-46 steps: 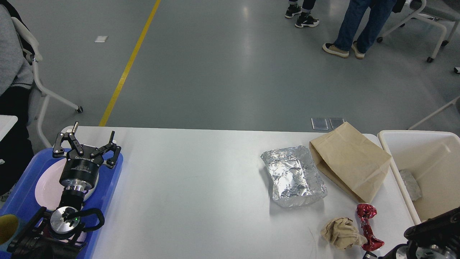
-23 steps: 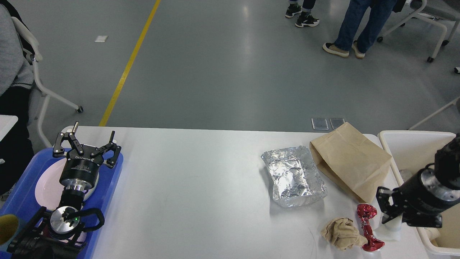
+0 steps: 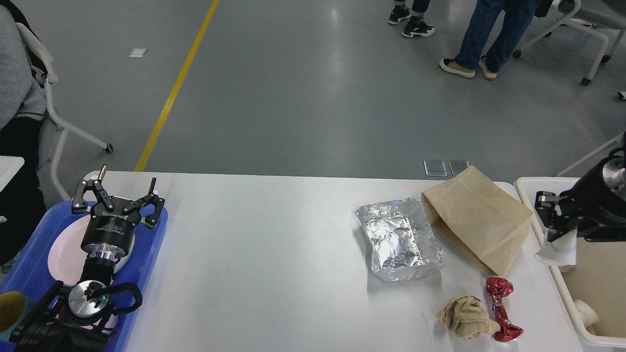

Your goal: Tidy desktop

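White desk [image 3: 274, 254] filling the lower half of the view, wide and smooth, rounded at the far corners, grey floor beyond.

At the left edge, a blue plastic tray [image 3: 154, 234] holding a white plate [image 3: 61, 254]; a yellow cup [image 3: 10, 308] showing at the tray's near left corner. Left hand [image 3: 122, 188] hovering over the tray and plate, fingers spread wide apart, nothing between them.

On the right part of the desk, a crumpled foil tray [image 3: 398, 239], open side up. Just beside it on the right, a brown paper bag [image 3: 477, 217] lying flat, its near edge touching or nearly touching the foil. Nearer the front edge, a crumpled brown paper ball [image 3: 464, 318] and, touching its right side, a crushed red foil wrapper [image 3: 501, 308].

Off the desk's right end, a cream-white plastic bin [image 3: 543, 217] with a brown inner floor; a small white object [image 3: 584, 313] lying inside near its front wall. Right hand [image 3: 560, 237] above the bin's left rim, pointing down, clamped on a white paper cup [image 3: 557, 252]; cup hanging over the bin's edge, clear of the desk.

On the floor behind, a yellow line [image 3: 176, 88], chair legs on castors, and the legs of standing people [image 3: 484, 34] at the top right.
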Robot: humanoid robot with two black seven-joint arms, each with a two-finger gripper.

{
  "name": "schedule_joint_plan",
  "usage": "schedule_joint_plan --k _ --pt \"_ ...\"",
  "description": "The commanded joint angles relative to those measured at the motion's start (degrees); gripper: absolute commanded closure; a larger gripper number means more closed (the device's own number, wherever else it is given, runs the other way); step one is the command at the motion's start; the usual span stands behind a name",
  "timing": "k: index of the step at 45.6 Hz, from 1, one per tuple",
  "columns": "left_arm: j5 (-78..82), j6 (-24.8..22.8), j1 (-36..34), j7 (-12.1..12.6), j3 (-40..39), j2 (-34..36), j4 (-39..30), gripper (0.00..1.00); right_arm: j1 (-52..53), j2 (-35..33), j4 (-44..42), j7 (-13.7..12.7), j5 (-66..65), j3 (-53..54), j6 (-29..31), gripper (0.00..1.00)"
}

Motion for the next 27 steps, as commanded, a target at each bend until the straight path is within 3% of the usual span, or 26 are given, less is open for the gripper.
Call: schedule_joint_plan --k 1,6,8,19,27 --pt "0.0 0.0 0.0 0.1 0.0 0.0 0.0 0.04 -0.1 2.1 -1.4 3.1 1.8 -5.3 -4.5 1.0" --pt "0.1 0.0 0.0 0.0 0.0 0.0 0.0 0.04 -0.7 4.3 -3.9 9.7 2.0 -9.9 -5.8 1.0" --pt "0.0 0.0 0.1 0.1 0.0 0.0 0.0 0.04 -1.7 4.9 -5.4 11.2 2.0 -10.6 -5.9 1.0" --pt "0.0 0.0 0.0 0.0 0.0 0.0 0.0 0.04 -20.8 1.3 -23.5 11.3 2.3 -7.7 -6.4 1.0" --pt "0.0 0.0 0.1 0.0 0.0 0.0 0.0 0.04 -41.5 -2.2 -40.9 11.3 2.0 4.3 -9.2 1.0"
